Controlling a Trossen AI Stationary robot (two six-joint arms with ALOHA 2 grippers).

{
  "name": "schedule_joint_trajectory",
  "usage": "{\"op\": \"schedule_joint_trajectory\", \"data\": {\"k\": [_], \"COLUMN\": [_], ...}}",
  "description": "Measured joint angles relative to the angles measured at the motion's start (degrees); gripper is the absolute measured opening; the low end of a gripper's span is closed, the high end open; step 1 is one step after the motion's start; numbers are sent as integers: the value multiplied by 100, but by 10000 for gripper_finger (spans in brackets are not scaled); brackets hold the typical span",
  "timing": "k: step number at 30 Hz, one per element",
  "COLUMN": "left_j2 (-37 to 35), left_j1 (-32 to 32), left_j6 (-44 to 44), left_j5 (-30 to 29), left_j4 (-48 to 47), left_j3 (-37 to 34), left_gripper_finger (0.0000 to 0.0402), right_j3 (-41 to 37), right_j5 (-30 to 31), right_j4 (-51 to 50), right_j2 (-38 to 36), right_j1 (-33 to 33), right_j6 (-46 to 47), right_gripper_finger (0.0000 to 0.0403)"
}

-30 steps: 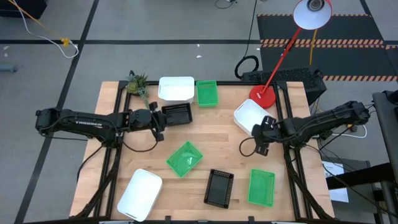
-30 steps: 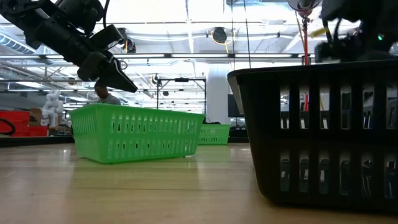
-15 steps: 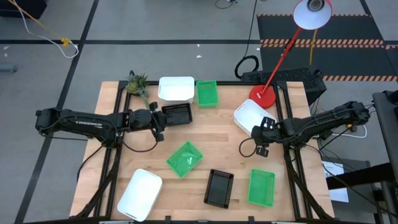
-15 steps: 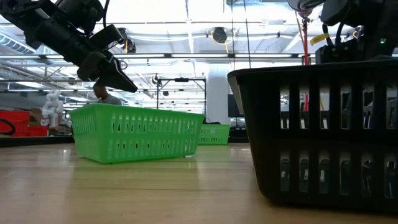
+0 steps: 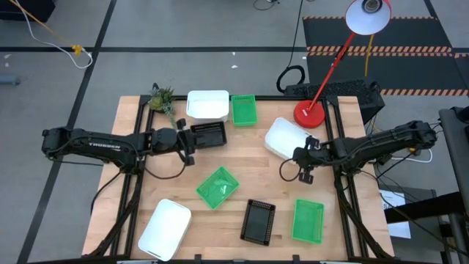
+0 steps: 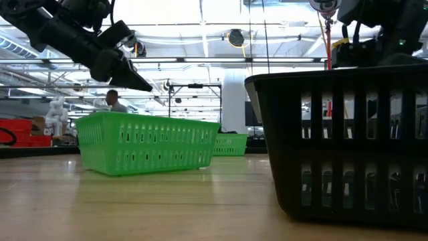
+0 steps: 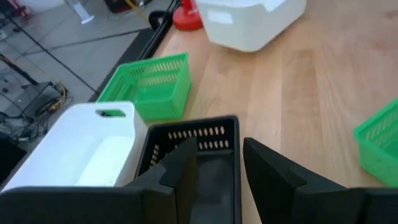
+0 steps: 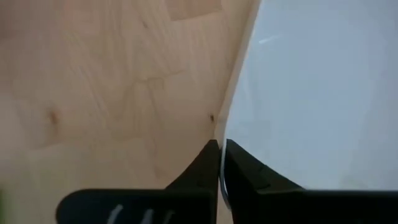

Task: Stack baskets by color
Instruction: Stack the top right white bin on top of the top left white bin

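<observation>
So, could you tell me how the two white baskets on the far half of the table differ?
The right gripper is shut on the rim of the white basket beside the lamp base, which sits askew. The white basket beside the plant sprig lies square to the table, ungripped. Both are solid white.

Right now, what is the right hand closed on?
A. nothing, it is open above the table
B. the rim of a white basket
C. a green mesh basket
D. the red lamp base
B: the right hand is shut on the rim of the white basket near the red lamp base; its wrist view shows both fingers pinching the white wall.
</observation>
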Motion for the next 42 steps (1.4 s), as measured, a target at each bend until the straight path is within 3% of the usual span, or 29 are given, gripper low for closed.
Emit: {"op": "schedule_joint_trajectory", "data": {"k": [4, 14, 22, 25, 30, 35, 42], "left_j2": [3, 404, 1556, 1968, 2613, 3236, 4080], "left_j1": [-148, -641, -1267, -1434, -1527, -1529, -1453], "left_j6": [53, -11, 1943, 2053, 1898, 1688, 1770], "left_j5": [1, -6, -856, -898, -894, -863, -842], "left_j4": [-15, -631, -6, 229, -512, -1352, -1602], "left_j3": [84, 1302, 2008, 2225, 2935, 3786, 4721], "left_gripper_finger": [144, 238, 203, 184, 176, 204, 235], "right_j3": [180, 654, 1391, 1714, 2151, 2233, 2236], "right_j5": [68, 306, 303, 310, 320, 330, 525], "right_j4": [42, 481, 333, 193, 164, 166, 456], "right_j2": [0, 557, 1487, 1722, 1968, 2063, 2072], "right_j1": [-53, -143, -133, -98, -87, -50, 17], "right_j6": [-104, -445, -844, -987, -1177, -1256, -1579], "right_gripper_finger": [4, 3, 3, 3, 4, 5, 5]}}
